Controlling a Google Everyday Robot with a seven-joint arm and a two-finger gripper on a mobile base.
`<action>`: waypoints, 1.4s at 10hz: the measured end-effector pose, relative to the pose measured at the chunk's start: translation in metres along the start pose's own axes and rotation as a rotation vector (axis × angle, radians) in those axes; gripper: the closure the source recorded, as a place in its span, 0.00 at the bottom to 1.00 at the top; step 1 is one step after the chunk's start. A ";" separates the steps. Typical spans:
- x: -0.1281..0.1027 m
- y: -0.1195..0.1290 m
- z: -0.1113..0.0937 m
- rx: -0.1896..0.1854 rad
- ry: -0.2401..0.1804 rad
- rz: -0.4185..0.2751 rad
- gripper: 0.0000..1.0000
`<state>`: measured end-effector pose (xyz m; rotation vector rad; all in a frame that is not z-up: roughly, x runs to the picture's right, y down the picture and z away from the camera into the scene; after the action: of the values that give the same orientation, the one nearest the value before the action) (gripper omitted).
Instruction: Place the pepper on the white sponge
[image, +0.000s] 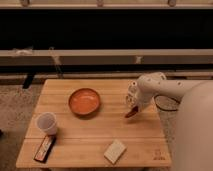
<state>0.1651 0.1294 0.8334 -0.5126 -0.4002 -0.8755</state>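
Above the wooden table (100, 131) at its right side, the gripper (132, 107) seems clamped on the slim red pepper (131, 113). The flat cream-white rectangular sponge (115, 151) lies well apart and bare, so carrying and placing are left.

I have one view to work from. It looks down from above the near edge of the wooden table (90, 135) and faces the dark wall (100, 30) behind, far enough back to hold the whole top. The arm (167, 87) enters from the right, so the camera probably stands apart from the robot. The gripper (133, 108), closed on the pepper (130, 114), sits right of centre.
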 end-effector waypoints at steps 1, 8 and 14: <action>-0.018 -0.008 -0.006 0.015 -0.002 -0.015 1.00; -0.149 -0.024 -0.032 0.031 -0.090 -0.047 1.00; -0.249 -0.012 -0.034 0.062 -0.129 0.050 1.00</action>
<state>0.0150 0.2579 0.6776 -0.5210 -0.5285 -0.7814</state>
